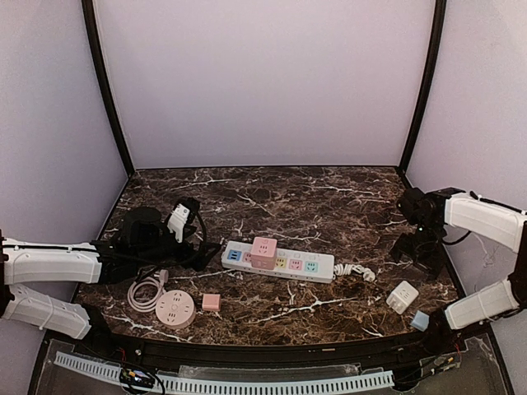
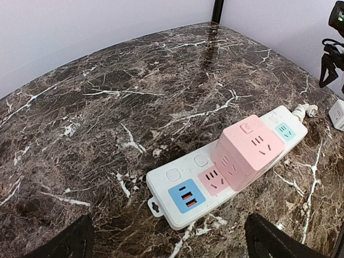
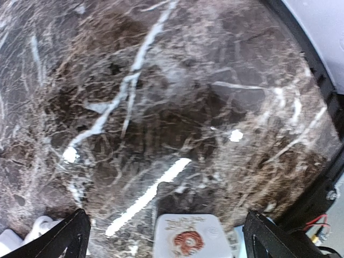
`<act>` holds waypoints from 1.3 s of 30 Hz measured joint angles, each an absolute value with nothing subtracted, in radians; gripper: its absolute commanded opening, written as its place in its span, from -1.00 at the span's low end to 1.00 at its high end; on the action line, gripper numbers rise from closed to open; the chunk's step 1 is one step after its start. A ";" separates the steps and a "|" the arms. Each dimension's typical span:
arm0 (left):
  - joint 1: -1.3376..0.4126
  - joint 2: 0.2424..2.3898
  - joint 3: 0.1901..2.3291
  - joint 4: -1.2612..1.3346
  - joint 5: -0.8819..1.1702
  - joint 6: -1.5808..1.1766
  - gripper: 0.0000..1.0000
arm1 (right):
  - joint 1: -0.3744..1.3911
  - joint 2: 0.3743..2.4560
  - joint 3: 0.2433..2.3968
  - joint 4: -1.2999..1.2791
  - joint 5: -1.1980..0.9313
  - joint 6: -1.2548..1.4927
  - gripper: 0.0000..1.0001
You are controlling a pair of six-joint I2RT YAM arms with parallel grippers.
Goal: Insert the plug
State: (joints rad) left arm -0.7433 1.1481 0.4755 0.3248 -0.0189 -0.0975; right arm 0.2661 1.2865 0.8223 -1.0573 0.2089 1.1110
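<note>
A white power strip (image 1: 309, 265) lies across the middle of the table, with a pink cube plug (image 1: 263, 252) seated on it near its left end. In the left wrist view the strip (image 2: 177, 188) and the pink cube (image 2: 248, 150) lie just ahead of my left gripper (image 2: 171, 248), which is open and empty. In the top view my left gripper (image 1: 200, 252) is at the strip's left end. My right gripper (image 1: 417, 248) is open and empty above a white cube adapter (image 1: 402, 296), which shows between its fingers (image 3: 187, 237) in the right wrist view.
A pink round socket (image 1: 174, 309) with a coiled white cable (image 1: 145, 291) and a small pink cube (image 1: 211, 302) sit at the front left. A small light-blue cube (image 1: 419, 320) lies by the front right edge. The strip's white cord (image 1: 355, 270) trails to the right.
</note>
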 measured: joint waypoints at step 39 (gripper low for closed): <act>-0.743 1.156 0.476 0.325 -0.024 -0.091 0.95 | 0.500 1.317 0.714 -0.930 -0.051 1.073 -0.04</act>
State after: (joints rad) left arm -0.7433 1.1561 0.4763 0.3252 -0.0238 -0.0910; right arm 0.4999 1.3174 0.7136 -0.9302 -0.0513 1.0725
